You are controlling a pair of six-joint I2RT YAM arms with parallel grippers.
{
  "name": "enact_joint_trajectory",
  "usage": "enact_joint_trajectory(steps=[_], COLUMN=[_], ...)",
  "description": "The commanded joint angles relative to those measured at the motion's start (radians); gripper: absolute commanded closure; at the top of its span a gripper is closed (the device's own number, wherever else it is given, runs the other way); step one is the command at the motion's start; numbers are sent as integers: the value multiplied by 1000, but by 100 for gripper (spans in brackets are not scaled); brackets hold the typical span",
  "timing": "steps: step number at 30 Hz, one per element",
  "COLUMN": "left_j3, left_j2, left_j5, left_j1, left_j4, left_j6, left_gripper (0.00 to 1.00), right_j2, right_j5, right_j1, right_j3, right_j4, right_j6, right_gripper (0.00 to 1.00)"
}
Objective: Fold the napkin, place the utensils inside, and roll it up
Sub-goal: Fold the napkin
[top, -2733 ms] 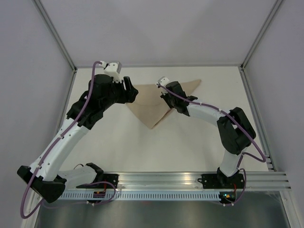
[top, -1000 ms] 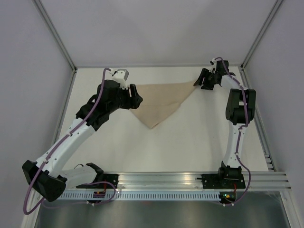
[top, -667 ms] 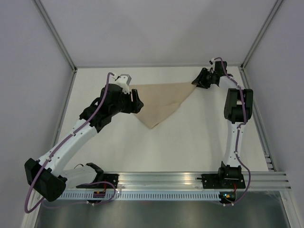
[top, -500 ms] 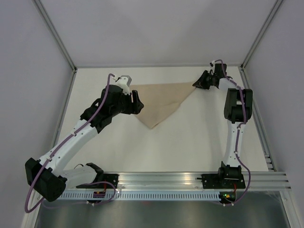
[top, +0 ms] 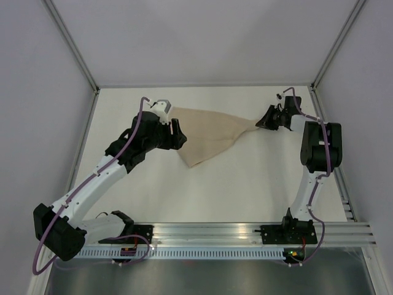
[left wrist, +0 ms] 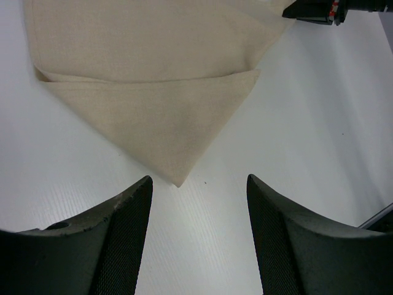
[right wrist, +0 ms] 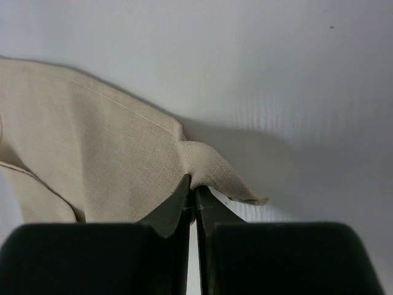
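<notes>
White surface (top: 245,178) lies under your arms, with pale walls (top: 184,43) and a metal frame (top: 72,46) around it.

Your right claw (right wrist: 191,188) is closed tight. Its two dark fingertips (right wrist: 177,206) meet on a pinched fold of the napkin (top: 209,130), right at one corner of the cloth. In your right wrist view a small flap of that corner sticks out just past the tips on the right. A shadow falls on the surface beneath the flap, so that end sits a little off the surface.

From this claw the beige cloth runs away toward your left claw (left wrist: 199,179). It is drawn narrow at the pinched end and widens as it goes.

Your left claw is spread wide and has hold of nothing. The napkin's folded point lies flat just ahead of the gap between its fingers (left wrist: 126,212), touching neither one. Farther ahead of that claw a second layer's edge crosses the cloth, so you can see two layers stacked.

From above, your left claw sits at the opposite end of the napkin from your right claw, with the cloth stretched between the two
</notes>
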Motion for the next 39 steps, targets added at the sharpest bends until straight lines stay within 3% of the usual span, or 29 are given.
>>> enact_joint_trajectory(steps=[1, 15, 26, 33, 39], left_j3=[8, 8, 38, 46, 43], left_j2=[-13, -22, -83, -125, -142], left_j5=[25, 36, 2, -20, -20], left_j1=[-2, 0, 0, 0, -2], left_j4=[41, 44, 18, -19, -40], left_j6=[-27, -57, -109, -133, -128], left_gripper=[32, 32, 32, 32, 32], right_j2=[-135, -285, -390, -333, -284], right_j5=[51, 20, 28, 106, 141], right_j1=[-22, 42, 389, 621, 734], right_j3=[-42, 17, -18, -18, -52], right_j4=[54, 30, -82, -151, -148], right_j6=[-124, -265, -541, -670, -718], right_gripper=[91, 91, 90, 91, 91])
